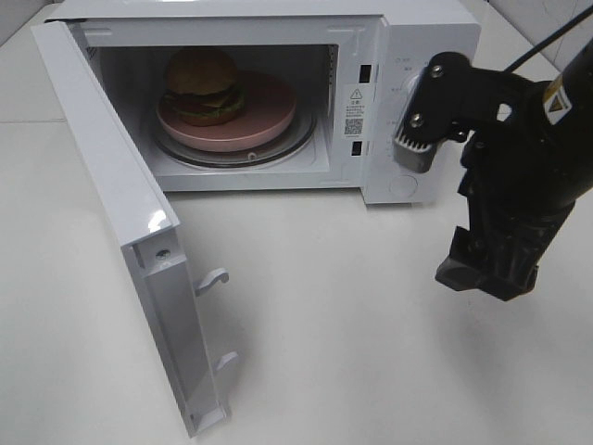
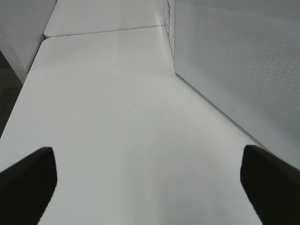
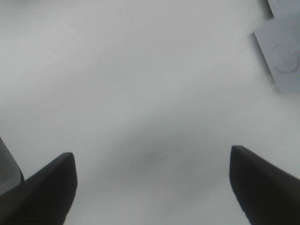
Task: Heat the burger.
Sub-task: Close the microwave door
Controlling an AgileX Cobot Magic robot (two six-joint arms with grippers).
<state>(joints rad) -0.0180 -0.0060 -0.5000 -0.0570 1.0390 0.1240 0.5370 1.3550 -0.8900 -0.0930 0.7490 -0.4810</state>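
The burger [image 1: 204, 83], with a tan-orange bun top, sits on the salmon-pink dish [image 1: 273, 109] on the glass turntable inside the white microwave [image 1: 408, 56]. The microwave door [image 1: 120, 213] stands wide open to the left. My right gripper [image 1: 488, 276] hangs over the table to the right of the microwave, pointing down. In the right wrist view it [image 3: 151, 157] is open and empty over bare table. My left gripper [image 2: 147, 154] is open and empty beside the microwave's perforated open door [image 2: 243, 61]. It is out of the exterior view.
The open door juts toward the table's front left, with two latch hooks [image 1: 213, 278] on its edge. The microwave's control dial [image 1: 408, 185] is near my right arm and the round button below it shows in the right wrist view [image 3: 283, 58]. White table [image 1: 352, 324] lies in front.
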